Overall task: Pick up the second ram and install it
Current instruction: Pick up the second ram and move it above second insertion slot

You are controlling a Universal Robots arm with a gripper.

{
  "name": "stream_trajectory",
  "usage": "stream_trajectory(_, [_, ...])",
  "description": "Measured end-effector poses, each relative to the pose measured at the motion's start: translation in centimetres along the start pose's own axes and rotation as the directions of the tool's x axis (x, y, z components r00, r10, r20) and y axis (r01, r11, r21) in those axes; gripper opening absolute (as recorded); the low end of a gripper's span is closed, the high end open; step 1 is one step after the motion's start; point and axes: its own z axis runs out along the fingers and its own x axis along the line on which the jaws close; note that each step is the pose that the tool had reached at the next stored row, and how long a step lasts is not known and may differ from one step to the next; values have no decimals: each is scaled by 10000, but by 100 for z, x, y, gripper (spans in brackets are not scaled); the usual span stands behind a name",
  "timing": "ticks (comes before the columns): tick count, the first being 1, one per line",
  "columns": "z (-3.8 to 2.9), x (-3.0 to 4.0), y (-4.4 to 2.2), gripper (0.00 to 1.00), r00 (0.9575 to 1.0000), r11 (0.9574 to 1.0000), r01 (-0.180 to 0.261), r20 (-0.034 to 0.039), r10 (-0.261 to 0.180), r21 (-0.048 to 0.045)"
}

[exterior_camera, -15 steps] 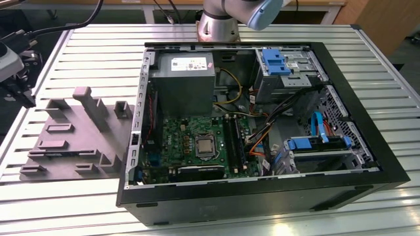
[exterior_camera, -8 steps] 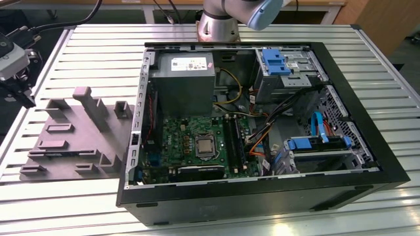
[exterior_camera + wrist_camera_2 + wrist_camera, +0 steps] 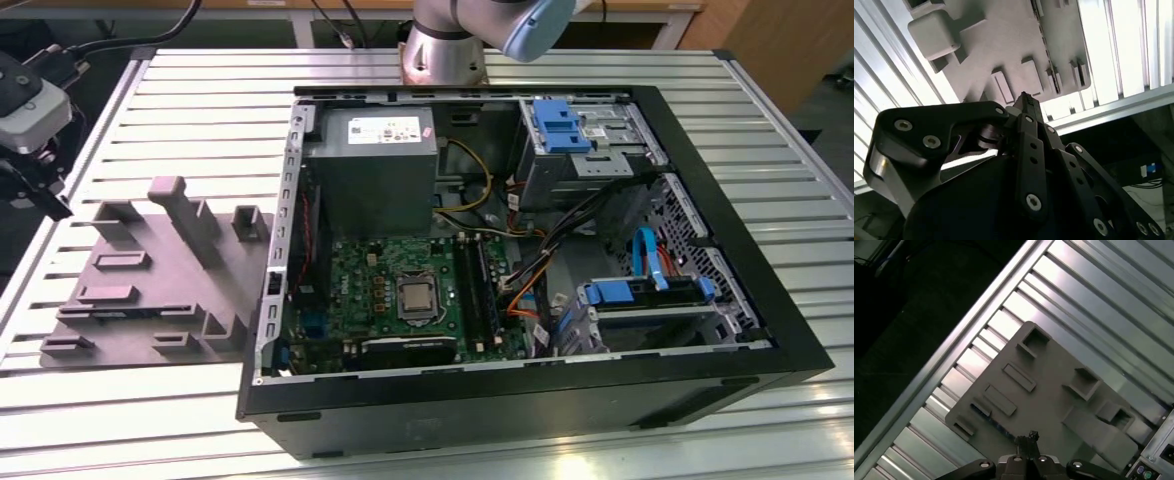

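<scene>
My gripper [image 3: 54, 205] hangs at the exterior view's far left, above the slatted table and just off the edge of the grey fixture block [image 3: 160, 275]. In both wrist views its dark fingers meet at one tip [image 3: 1024, 98] [image 3: 1030, 436], shut with nothing between them. They point down at the fixture block [image 3: 1054, 395]. A thin dark strip with bluish glints [image 3: 988, 416] sits edge-on in a slot near the fixture's rim. It looks like the second ram. The black memory slots [image 3: 478, 285] lie on the green motherboard inside the open case.
The open black computer case [image 3: 534, 400] takes up the middle and the exterior view's right of the slatted aluminium table [image 3: 187, 90]. The fixture has upright posts [image 3: 171, 195]. The arm's base [image 3: 447, 50] stands behind the case. Cables and blue drive brackets [image 3: 641, 290] crowd the case.
</scene>
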Motion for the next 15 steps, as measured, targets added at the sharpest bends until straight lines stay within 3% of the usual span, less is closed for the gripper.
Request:
stream_trajectory(4, [2,0,0,11,9979,9979,649,-28,-649,-17])
stream_trajectory(8, [4,0,0,11,9917,9918,1281,-55,-1281,-35])
stream_trajectory(11, [5,0,0,11,9842,9842,1768,-76,-1769,-50])
stream_trajectory(15, [7,0,0,11,9709,9709,2394,-100,-2394,-71])
